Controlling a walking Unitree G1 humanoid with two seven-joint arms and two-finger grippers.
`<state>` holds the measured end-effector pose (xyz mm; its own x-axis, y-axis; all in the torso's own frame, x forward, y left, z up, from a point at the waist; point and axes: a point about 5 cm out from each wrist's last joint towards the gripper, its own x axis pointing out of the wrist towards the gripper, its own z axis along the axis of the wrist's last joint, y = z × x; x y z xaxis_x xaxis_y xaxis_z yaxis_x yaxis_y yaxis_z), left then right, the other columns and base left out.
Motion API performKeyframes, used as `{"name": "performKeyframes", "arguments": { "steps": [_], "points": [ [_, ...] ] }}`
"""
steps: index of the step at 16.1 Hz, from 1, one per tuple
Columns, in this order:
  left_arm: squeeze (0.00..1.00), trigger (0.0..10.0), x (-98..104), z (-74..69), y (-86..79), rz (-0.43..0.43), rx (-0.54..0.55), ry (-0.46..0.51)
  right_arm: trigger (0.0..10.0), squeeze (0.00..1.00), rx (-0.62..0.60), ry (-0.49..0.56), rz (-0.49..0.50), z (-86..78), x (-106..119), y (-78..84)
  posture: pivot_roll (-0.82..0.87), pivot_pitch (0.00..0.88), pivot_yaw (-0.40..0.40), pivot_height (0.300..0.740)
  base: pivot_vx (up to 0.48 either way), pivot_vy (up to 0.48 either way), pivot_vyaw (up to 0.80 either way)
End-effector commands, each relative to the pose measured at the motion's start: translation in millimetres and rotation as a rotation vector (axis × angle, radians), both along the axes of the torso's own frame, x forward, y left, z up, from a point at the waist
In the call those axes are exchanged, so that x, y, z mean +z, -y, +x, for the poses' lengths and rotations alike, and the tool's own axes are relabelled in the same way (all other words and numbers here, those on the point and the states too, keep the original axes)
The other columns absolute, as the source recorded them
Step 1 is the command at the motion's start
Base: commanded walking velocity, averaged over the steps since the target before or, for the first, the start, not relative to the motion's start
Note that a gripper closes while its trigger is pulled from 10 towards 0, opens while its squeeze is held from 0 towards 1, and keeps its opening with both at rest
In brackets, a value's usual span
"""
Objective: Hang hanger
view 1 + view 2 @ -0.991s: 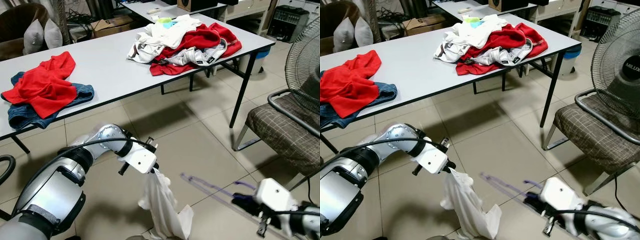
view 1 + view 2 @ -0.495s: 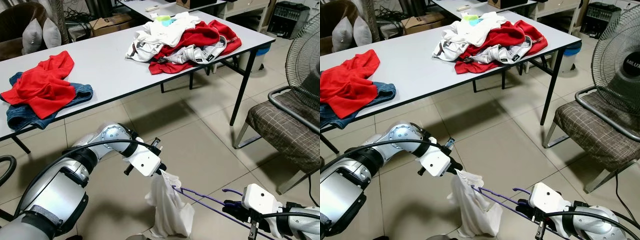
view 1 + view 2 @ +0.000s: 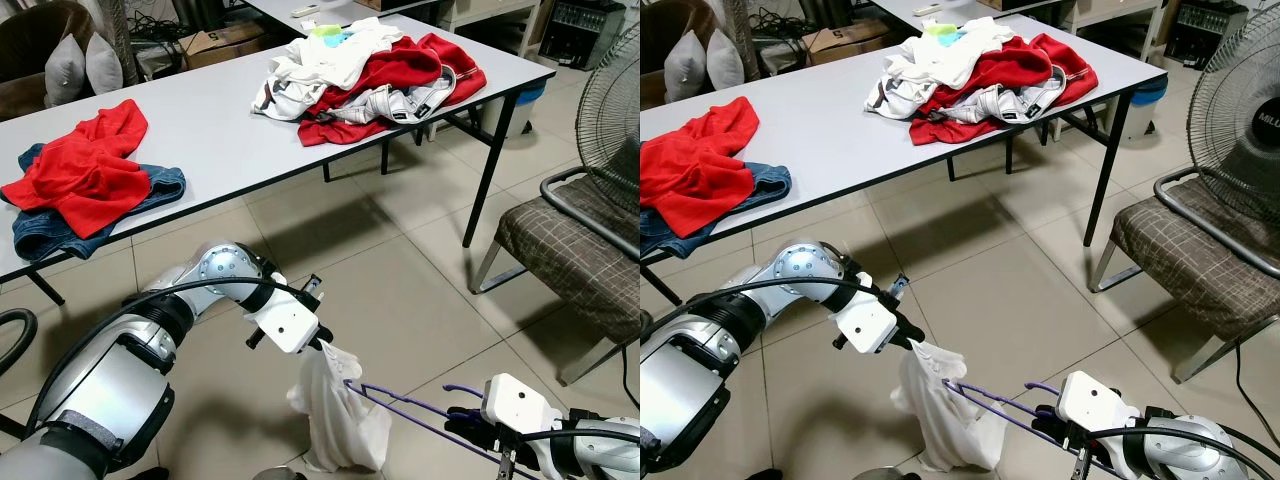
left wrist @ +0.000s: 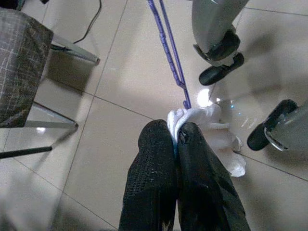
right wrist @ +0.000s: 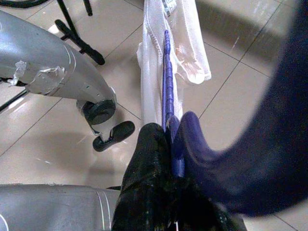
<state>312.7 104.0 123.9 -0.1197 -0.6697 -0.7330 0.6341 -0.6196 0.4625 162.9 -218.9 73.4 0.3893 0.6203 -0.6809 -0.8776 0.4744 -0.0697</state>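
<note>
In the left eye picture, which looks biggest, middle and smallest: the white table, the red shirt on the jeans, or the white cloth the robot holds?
1. White table
2. Red shirt
3. White cloth, though it hangs nearer the camera, so its real size against the shirt is unsure.

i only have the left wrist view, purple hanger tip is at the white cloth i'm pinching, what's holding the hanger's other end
Observer: The right tool is shut on the purple hanger, low over the floor tiles.
Operator: is the cloth off the floor
Observer: I cannot tell; the white garment hangs from the left tool with its hem down near the tiles.
Operator: anything close on the right
Observer: A plaid-cushioned chair stands there, in front of a standing fan.
</note>
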Motion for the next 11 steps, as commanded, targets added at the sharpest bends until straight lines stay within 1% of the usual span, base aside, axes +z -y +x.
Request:
{"name": "performKeyframes", "arguments": {
  "steps": [1, 4, 5, 6, 8, 11],
  "points": [
    [0.0, 10.0, 7.5, 1.7, -3.7, -0.022, -0.001, 0.019, 10.0, 0.0, -0.005, 0.028, -0.004, 3.7, 3.2, 1.2, -0.01, 0.077, 0.155, 0.74, 0.0, 0.0, 0.0],
    [0.0, 10.0, 3.6, 1.0, -8.4, 0.005, 0.008, 0.014, 10.0, 0.0, 0.007, 0.032, 0.001, 1.0, 8.9, 2.0, -0.01, 0.078, 0.153, 0.74, 0.0, 0.0, 0.0],
    [0.0, 10.0, 1.4, 1.9, -12.9, 0.022, 0.027, 0.014, 10.0, 0.0, 0.006, 0.038, -0.014, -0.8, 12.8, 5.8, -0.01, 0.078, 0.153, 0.74, 0.0, 0.0, 0.0],
    [0.0, 10.0, 1.0, 2.0, -13.9, 0.026, 0.031, 0.013, 10.0, 0.0, 0.004, 0.041, -0.02, -1.1, 13.5, 6.9, -0.01, 0.078, 0.153, 0.74, 0.0, 0.0, 0.0],
    [0.0, 10.0, -0.4, 1.6, -18.6, 0.036, 0.045, 0.006, 10.0, 0.0, -0.003, 0.045, -0.041, -3.2, 18.2, 15.2, -0.01, 0.079, 0.155, 0.74, 0.0, 0.0, 0.0],
    [0.0, 10.0, -2.1, 1.2, -19.5, 0.039, 0.052, 0.004, 10.0, 0.0, -0.008, 0.059, -0.052, -1.8, 23.8, 19.4, 0.0, 0.077, 0.152, 0.74, 0.0, 0.0, 0.0]
  ]
}}
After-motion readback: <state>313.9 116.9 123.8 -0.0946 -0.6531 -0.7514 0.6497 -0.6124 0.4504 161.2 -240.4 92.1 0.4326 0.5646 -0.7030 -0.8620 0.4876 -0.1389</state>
